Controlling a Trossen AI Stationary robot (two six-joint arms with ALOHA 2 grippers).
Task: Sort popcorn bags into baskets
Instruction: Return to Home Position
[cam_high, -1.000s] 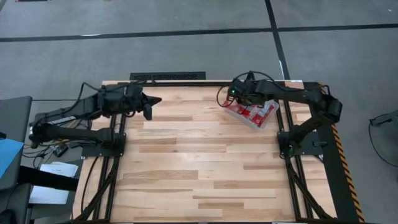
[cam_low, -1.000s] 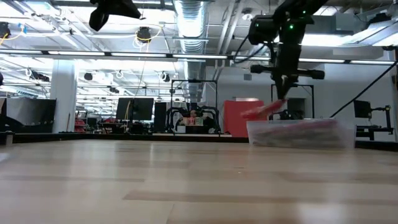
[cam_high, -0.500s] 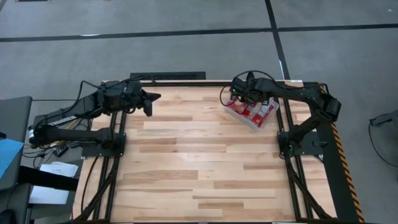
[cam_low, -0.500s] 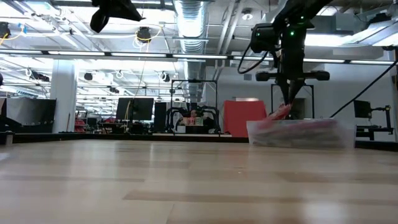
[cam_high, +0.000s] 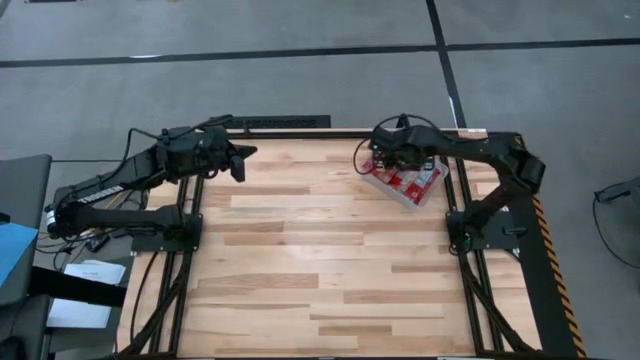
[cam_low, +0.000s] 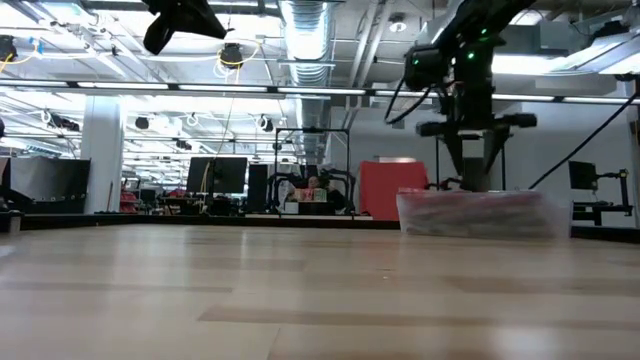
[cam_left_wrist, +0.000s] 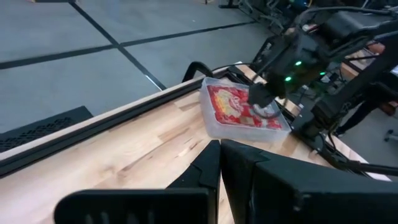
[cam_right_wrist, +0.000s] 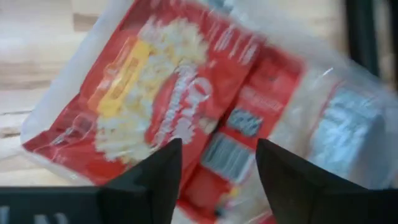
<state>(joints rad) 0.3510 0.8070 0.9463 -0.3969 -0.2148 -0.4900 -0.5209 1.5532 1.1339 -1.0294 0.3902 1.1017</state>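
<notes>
Your right jaws hang directly over the basket (cam_high: 418, 203), released and empty, their tips just above its rim in the low view. The popcorn bags (cam_high: 403, 180) lie stacked inside the basket, red faces up. None shows on the bench (cam_high: 320, 260) outside it.

To go home cleanly, I judge you should lift straight up first, until the tips are well above the basket wall. Only then fold the right arm (cam_high: 480, 150) back away from the basket. If you swing sideways too early, a finger could catch the light basket or drag out the top bag.

Your left jaws wait raised, well apart from the basket, clenched on nothing; leave them there.
</notes>
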